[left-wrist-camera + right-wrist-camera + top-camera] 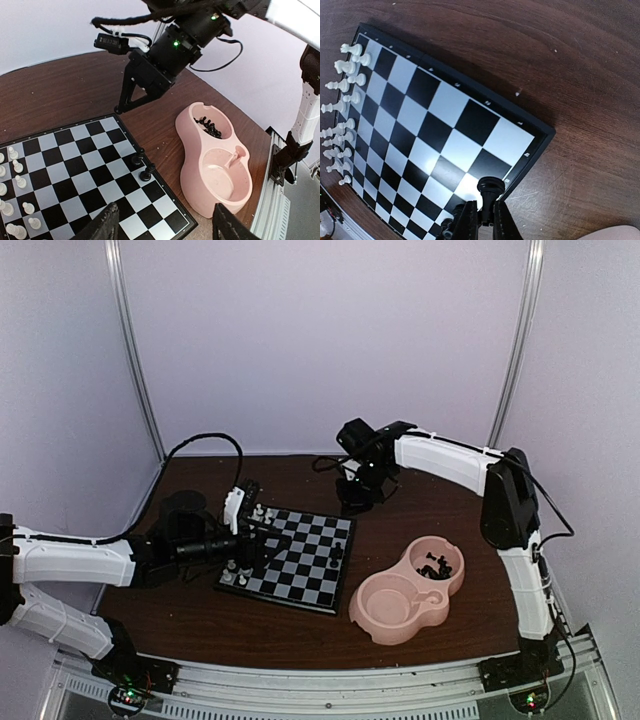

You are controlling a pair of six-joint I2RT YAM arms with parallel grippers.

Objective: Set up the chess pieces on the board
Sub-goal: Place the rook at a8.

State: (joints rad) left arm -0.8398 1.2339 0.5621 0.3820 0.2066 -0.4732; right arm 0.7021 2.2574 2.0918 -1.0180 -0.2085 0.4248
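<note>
Where the brown desk point(185, 612) fills the lower half of the top view, two white arms reach in from the lower corners. The left arm point(70, 556) lies low along the left side, and its jaws stand spread and empty over the left part of the board point(300, 565). The right arm point(450, 460) curves across the upper right. Its jaws are pressed together on a single black piece point(490, 189), which sits at the bottom centre of the right wrist view, just over the board's dark border near a corner.

The board lies flat at centre frame. The pink double-bowl dish point(192, 172) sits just to its right, apart from it.

White pieces point(350, 48) stand upright in two rows along the board's left edge. Two black pieces point(137, 159) stand side by side on the opposite edge squares. More black pieces point(210, 127) lie heaped in the dish's upper bowl. The lower bowl is empty.
</note>
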